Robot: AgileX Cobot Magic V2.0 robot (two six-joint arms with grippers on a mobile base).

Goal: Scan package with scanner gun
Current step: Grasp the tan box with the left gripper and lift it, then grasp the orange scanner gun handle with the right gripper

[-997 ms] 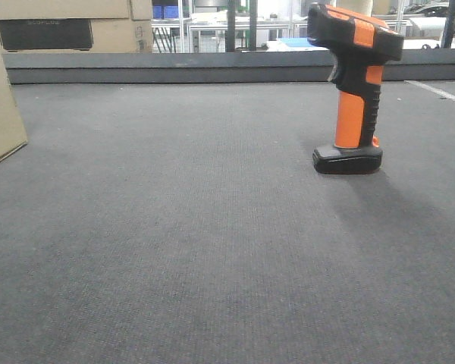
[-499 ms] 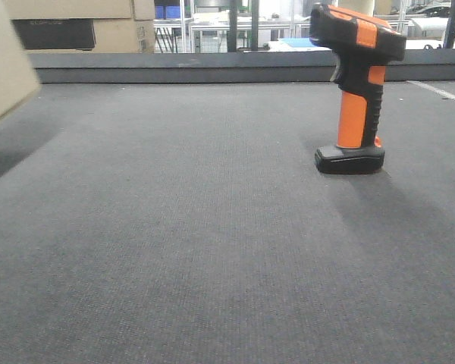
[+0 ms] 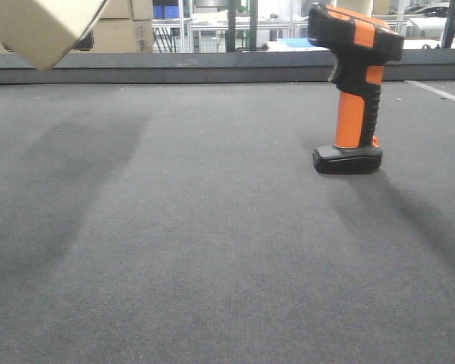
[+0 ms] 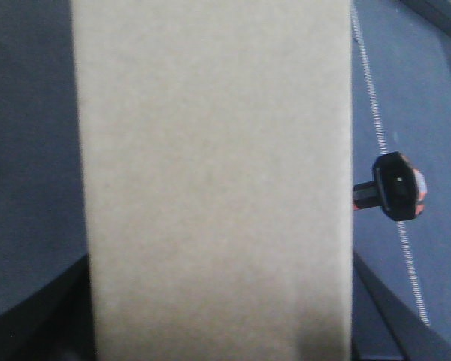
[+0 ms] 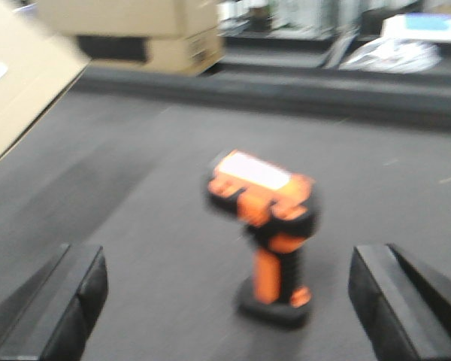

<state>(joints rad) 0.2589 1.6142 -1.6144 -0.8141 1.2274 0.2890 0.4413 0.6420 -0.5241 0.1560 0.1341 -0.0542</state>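
Left hand (image 4: pixel 214 323) pinches the cardboard box (image 4: pixel 210 173). Right hand (image 5: pixel 231 301) is spread wide, facing the standing scanner gun (image 5: pixel 269 233).

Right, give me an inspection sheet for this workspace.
Surface: dark grey mat.
Job's things: scanner stands upright on its base, right side; box held in the air, upper left.
Clutter: nothing seen.
Grippers: left gripper grips the box, fingers at both its sides; right gripper open, scanner ahead between its fingers, untouched.
Cables: nothing seen.
Surroundings: low dark ledge; cartons and metal racks behind it.
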